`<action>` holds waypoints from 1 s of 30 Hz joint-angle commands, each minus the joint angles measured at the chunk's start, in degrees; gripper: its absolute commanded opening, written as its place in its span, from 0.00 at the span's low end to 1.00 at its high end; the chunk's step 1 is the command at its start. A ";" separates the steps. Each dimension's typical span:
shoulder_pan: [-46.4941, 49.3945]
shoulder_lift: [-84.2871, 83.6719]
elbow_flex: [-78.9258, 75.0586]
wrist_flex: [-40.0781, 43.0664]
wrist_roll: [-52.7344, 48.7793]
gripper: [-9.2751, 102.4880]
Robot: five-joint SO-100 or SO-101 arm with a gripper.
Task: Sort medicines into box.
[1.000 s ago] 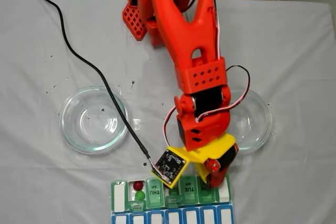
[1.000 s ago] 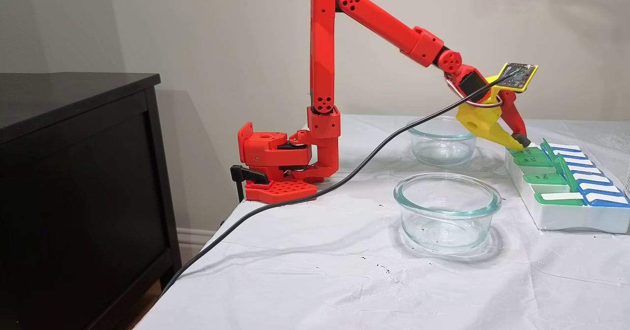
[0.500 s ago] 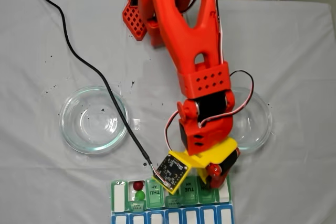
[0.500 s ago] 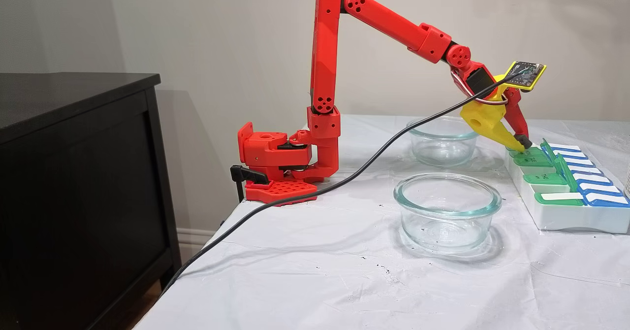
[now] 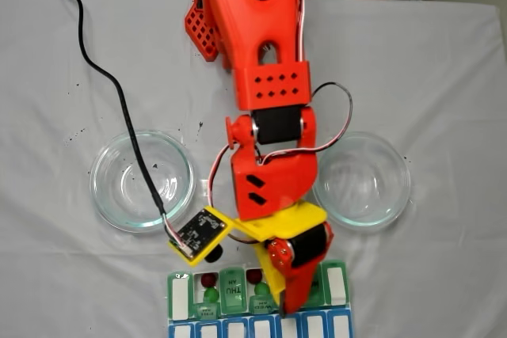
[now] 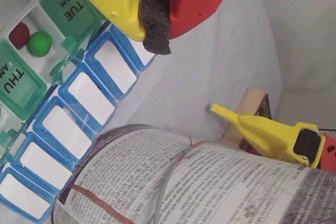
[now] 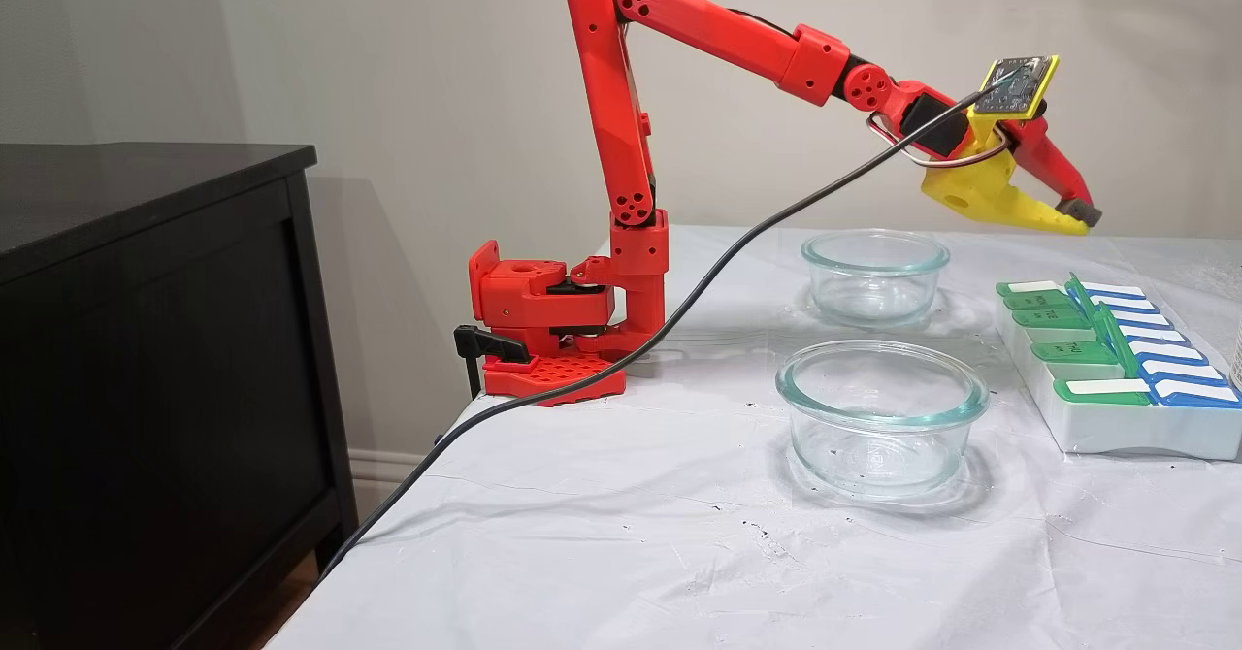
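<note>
The gripper (image 7: 1085,220) hangs high above the pill box (image 7: 1116,427) in the side fixed view, out at the end of the red arm (image 7: 718,29), well clear of the lids. In the wrist view the gripper (image 6: 157,35) sits at twelve o'clock, its yellow and red fingers pressed together on their own black foam pad (image 6: 155,22), jaws closed, nothing carried between them.

From above, the gripper (image 5: 283,306) points toward six o'clock, its tip over the middle of the pill box (image 5: 339,284), which lies along the bottom edge of the picture. Two compartments are open. In the one second from the left end of the green row sit a dark red ball (image 5: 209,280) and a green ball (image 5: 211,295), the green one at six o'clock of the red. In the next open one, past the closed THU lid (image 5: 233,289), sit another red ball (image 5: 254,276) and another green ball (image 5: 261,302). The wrist view catches one such pair, red ball (image 6: 19,34) touching green ball (image 6: 39,43), at nine o'clock of the picture, beside the TUE lid (image 6: 71,9).

Two glass bowls rest on the white cloth (image 5: 444,77), one (image 5: 142,180) at nine o'clock of the arm and one (image 5: 362,180) at three o'clock. A black cable (image 5: 119,100) runs to the small camera board (image 5: 198,234).
</note>
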 commanded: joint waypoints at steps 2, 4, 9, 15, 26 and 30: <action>1.67 -1.41 -7.91 0.62 1.85 0.08; 2.29 -5.19 -10.37 0.35 1.41 0.08; 3.87 -9.23 -14.50 0.79 0.53 0.08; 2.64 -7.29 -18.63 14.85 -1.05 0.08; -0.97 -10.37 -18.90 20.92 -0.44 0.08; -1.41 -11.07 -19.51 23.29 -1.41 0.08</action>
